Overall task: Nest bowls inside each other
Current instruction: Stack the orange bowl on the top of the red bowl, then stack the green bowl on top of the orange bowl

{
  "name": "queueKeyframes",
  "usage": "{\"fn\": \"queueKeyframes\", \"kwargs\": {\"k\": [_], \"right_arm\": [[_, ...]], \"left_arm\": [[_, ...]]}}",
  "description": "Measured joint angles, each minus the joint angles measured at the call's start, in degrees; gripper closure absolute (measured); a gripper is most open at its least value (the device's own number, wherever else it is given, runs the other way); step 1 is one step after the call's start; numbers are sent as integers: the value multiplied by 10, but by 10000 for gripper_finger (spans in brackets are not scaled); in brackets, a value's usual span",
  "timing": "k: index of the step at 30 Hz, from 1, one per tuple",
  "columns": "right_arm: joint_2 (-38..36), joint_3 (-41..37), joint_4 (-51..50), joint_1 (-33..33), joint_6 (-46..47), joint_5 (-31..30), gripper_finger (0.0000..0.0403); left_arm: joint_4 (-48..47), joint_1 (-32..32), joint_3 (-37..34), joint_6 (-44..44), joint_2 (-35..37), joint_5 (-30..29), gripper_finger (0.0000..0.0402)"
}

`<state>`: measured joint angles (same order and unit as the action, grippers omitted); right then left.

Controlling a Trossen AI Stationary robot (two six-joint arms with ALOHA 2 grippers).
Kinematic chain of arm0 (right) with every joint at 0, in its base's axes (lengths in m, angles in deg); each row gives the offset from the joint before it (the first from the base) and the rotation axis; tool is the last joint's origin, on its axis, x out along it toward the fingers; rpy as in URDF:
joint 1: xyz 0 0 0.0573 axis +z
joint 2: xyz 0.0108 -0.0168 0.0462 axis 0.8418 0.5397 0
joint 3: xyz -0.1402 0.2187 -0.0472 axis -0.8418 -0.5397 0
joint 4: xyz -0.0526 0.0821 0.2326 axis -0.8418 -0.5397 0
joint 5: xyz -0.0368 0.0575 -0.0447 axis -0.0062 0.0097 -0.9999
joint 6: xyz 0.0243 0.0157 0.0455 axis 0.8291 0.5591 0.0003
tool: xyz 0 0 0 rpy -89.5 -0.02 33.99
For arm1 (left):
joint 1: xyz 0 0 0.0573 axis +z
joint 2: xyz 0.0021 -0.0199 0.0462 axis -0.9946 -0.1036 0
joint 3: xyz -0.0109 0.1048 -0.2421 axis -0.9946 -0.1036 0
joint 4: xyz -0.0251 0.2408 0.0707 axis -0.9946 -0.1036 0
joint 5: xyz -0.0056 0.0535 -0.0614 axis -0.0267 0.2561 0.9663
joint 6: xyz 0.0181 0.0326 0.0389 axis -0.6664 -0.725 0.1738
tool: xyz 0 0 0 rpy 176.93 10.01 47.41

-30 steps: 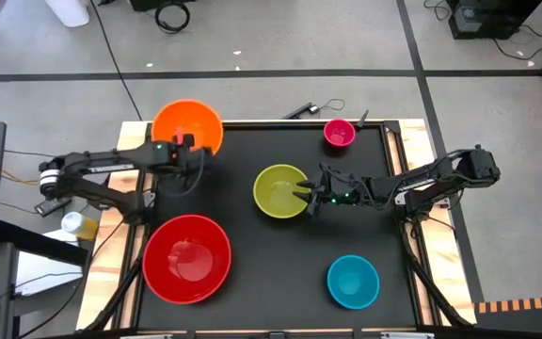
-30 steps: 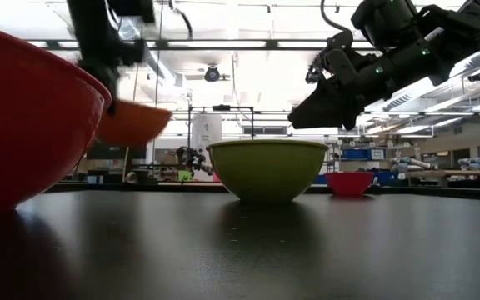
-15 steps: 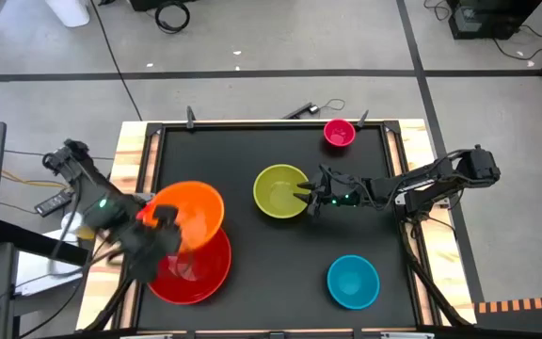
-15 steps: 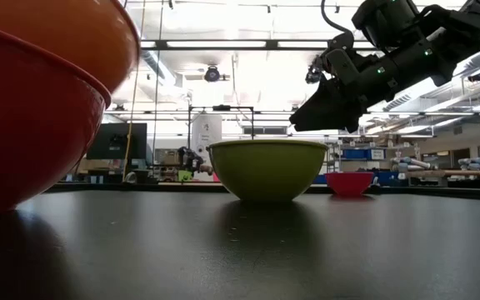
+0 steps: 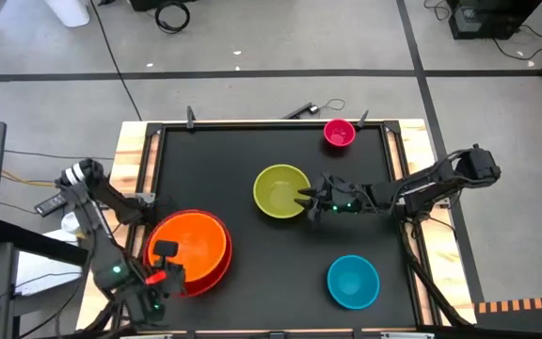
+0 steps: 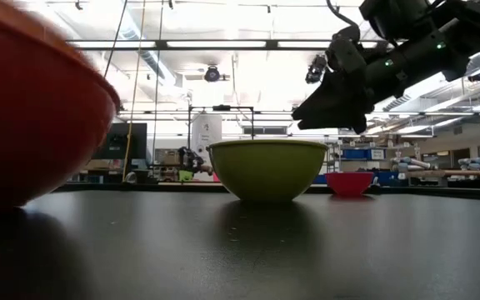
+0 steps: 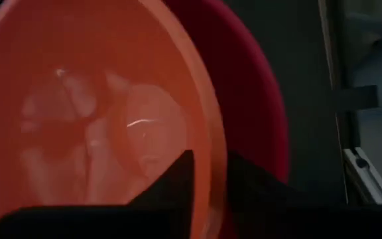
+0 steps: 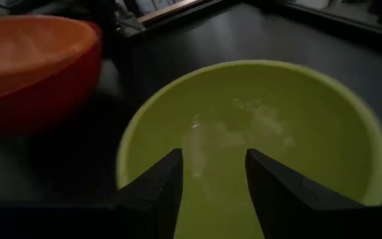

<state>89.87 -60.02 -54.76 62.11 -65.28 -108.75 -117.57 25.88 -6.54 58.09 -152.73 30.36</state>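
The orange bowl (image 5: pixel 188 245) sits inside the red bowl (image 5: pixel 216 276) at the near left. My left gripper (image 5: pixel 167 264) stands at the orange bowl's near-left rim, pointing down, with one finger inside the bowl and one outside. The yellow-green bowl (image 5: pixel 280 191) rests on its base mid-table. My right gripper (image 5: pixel 309 201) hovers open just above its right rim (image 8: pixel 370 126) and touches nothing. The blue bowl (image 5: pixel 353 281) stands near right and the small pink bowl (image 5: pixel 339 133) at the far edge. My left gripper (image 7: pixel 209 166) comes from above and straddles the orange bowl's rim (image 7: pixel 207 143), one finger (image 7: pixel 174 182) inside the bowl and one (image 7: pixel 251 182) between it and the red bowl (image 7: pixel 260 119). A little gap shows beside the rim, so I cannot tell whether the fingers touch it. The bowl sits in the red bowl.
Wooden rails (image 5: pixel 130 160) frame the black mat (image 5: pixel 271 254). Bare mat lies between the red bowl and the blue bowl and along the far edge left of the pink bowl. A small dark tool (image 5: pixel 299 110) lies on the floor beyond the far rail.
My left gripper has swung from the table's far left corner toward the near edge with the orange bowl, turning as it went. The orange bowl, held up a second ago, now sits down inside the red bowl.
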Motion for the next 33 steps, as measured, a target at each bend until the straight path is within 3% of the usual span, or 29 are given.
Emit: {"fn": "queueKeyframes", "kwargs": {"k": [5, 11, 14, 17, 20, 23, 28, 33], "right_arm": [[-12, 7, -63, 39, 44, -5, 231], [-51, 65, -311, 97, 115, -78, 231], [-69, 111, -448, 119, 171, -77, 231], [-77, 149, -550, 136, 224, -36, 231], [-77, 176, -618, 149, 247, 24, 231], [-77, 184, -652, 158, 254, 41, 231], [-77, 185, -661, 138, 246, -17, 231], [-74, 185, -628, 66, 238, -68, 231]], "left_arm": [[2, 22, 0, 28, -1, 58, 233], [13, 43, 0, 29, 33, 52, 182], [18, 58, 0, 28, 54, -32, 181], [17, 81, 0, 27, 65, -105, 189], [23, 113, -2, 9, 65, -120, 202], [59, 146, -22, -32, 65, -129, 216], [181, 205, -88, -120, 64, -131, 227], [281, 267, -137, -185, 64, -131, 227]]}}
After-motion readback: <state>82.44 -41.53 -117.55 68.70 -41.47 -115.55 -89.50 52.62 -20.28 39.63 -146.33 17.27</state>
